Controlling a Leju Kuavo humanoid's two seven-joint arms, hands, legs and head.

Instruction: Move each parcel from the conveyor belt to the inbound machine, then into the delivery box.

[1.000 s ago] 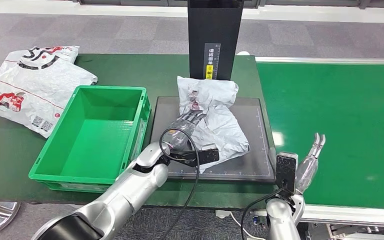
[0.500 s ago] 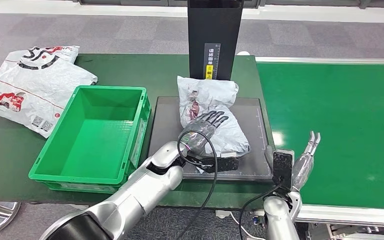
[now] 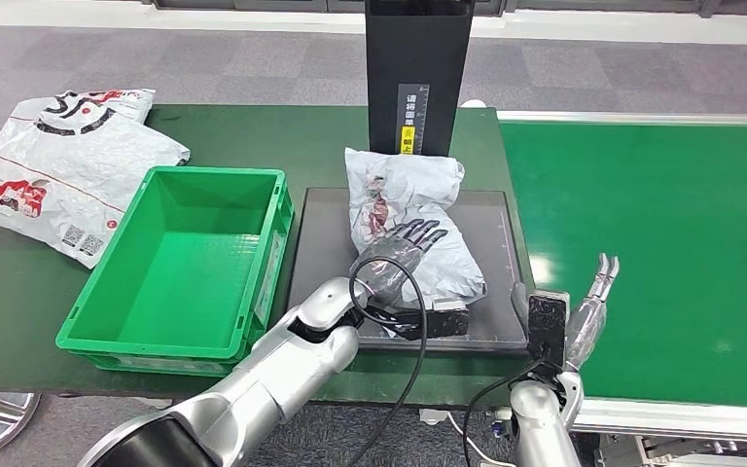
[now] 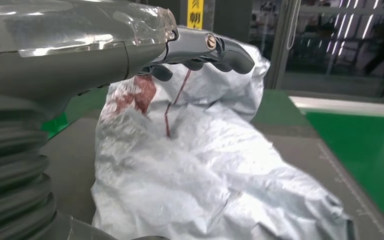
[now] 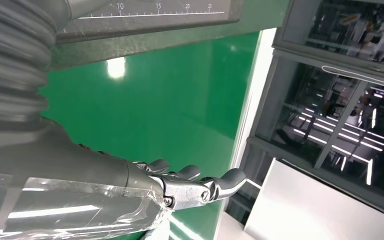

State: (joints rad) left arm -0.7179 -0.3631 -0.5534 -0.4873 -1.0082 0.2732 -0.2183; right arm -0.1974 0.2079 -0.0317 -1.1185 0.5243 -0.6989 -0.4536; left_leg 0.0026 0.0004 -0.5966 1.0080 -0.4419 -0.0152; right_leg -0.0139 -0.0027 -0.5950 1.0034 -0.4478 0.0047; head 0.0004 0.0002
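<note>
Lower right of the head view: right hand hovers over the green conveyor belt, fingers straight and apart, holding nothing. Centre frame: left hand hovers with fingers spread above the crumpled silver-white plastic parcel, gripping nothing, the parcel resting on the dark grey scale platform below the black upright scanner column. Centre left: empty green plastic crate; upper left: white printed mailer bags on the green table.

silver-white parcel – perhaps red-printed, green delivery box, green conveyor belt
</note>
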